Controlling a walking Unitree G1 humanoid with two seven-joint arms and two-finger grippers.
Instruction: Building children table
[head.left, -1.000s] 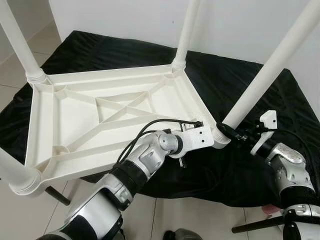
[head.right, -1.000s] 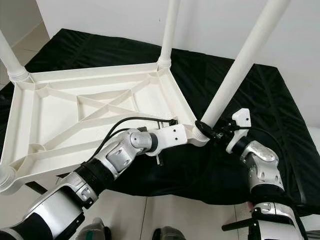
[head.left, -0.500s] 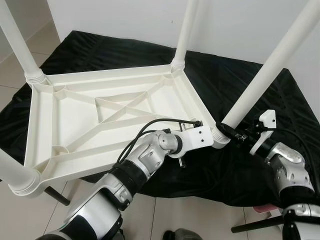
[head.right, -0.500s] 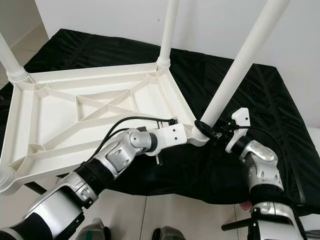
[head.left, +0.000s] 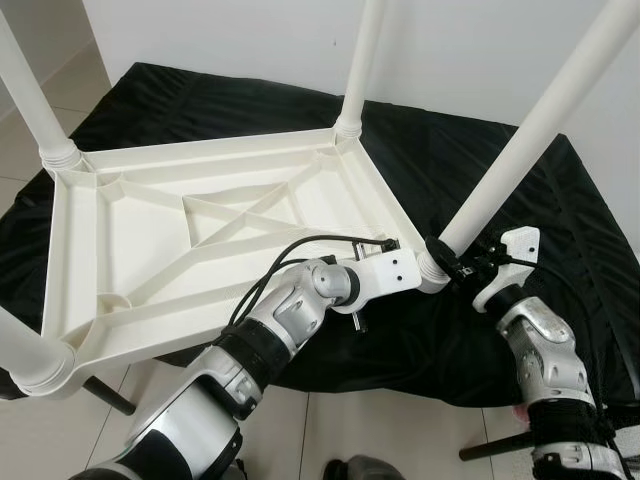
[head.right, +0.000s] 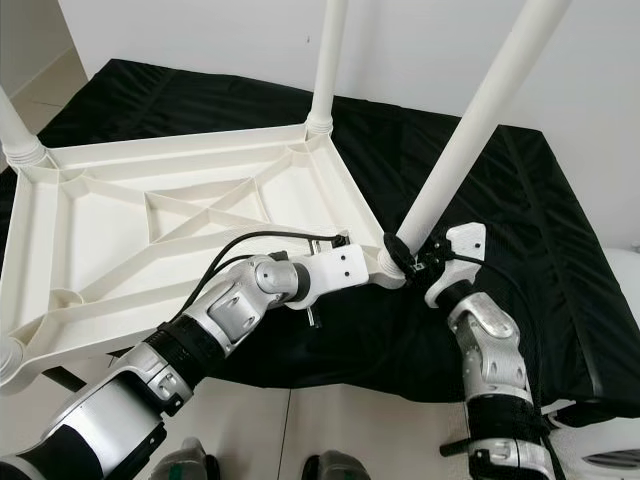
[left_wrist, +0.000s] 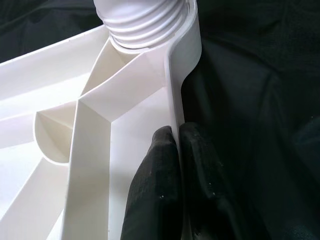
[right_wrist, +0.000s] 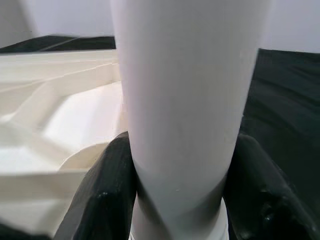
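Head view: white plastic kids' table (head.left: 200, 240) lies upside-down on black cloth (head.left: 480, 180), legs up. Left gripper (head.left: 385, 250) at its 4 o'clock corner; right gripper (head.left: 455, 265) at base of that corner's leg (head.left: 530, 130).

L wrist: fingers (left_wrist: 155, 190) pinched shut on the table's rim (left_wrist: 175, 90).

R wrist: fingers (right_wrist: 107, 195) clamped either side of the leg.

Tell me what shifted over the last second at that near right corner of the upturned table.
Little changed. The right gripper stays clamped round the base of the white plastic table leg, which stands at about the same slant. The left gripper still pinches the rim of the white ribbed upturned tabletop beside that corner. The whole view slid slightly, so the camera moved. The black cloth lies as before.
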